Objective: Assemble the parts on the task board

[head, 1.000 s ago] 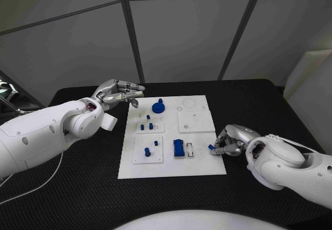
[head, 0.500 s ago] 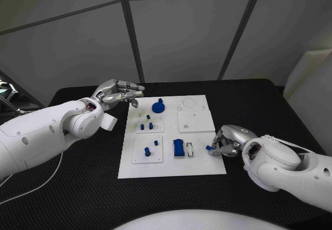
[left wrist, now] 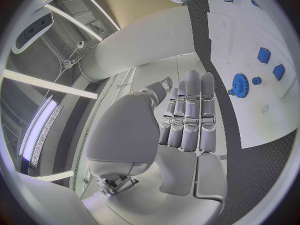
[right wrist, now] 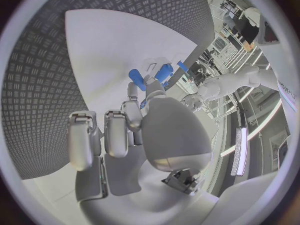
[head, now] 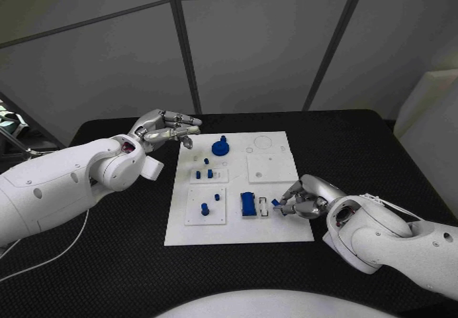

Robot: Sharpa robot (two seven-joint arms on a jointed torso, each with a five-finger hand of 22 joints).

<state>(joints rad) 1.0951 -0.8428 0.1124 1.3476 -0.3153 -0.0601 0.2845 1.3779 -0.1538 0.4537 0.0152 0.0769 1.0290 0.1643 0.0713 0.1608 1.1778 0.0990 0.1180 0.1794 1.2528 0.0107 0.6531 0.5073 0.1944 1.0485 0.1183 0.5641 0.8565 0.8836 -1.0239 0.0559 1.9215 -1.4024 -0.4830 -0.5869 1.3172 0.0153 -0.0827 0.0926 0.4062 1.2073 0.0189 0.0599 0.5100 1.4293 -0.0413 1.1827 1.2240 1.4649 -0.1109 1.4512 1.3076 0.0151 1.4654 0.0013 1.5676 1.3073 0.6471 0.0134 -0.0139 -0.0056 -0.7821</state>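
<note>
The white task board (head: 272, 169) lies mid-table. On it are a blue gear (head: 220, 147), short blue pegs (head: 203, 175) and a blue block (head: 247, 203) beside a white slot. My right hand (head: 304, 199) is over the board's right edge and pinches a small blue piece (head: 276, 201) just right of the block. The right wrist view shows that hand (right wrist: 134, 135) above the board (right wrist: 119, 40), with blue parts (right wrist: 164, 72) past its fingertips. My left hand (head: 168, 129) hovers off the board's far left corner, fingers side by side, holding nothing. From the left wrist view, the gear (left wrist: 239, 85) lies beyond the left hand (left wrist: 187, 120).
Black table (head: 114, 225) surrounds the board on all sides. A raised white square plate (head: 270, 167) sits on the board's right half. A grey wall (head: 248, 59) rises behind the table's far edge.
My right hand has moved left, from beside the board to over its right edge, carrying the small blue piece closer to the blue block. The left hand has stayed put.
</note>
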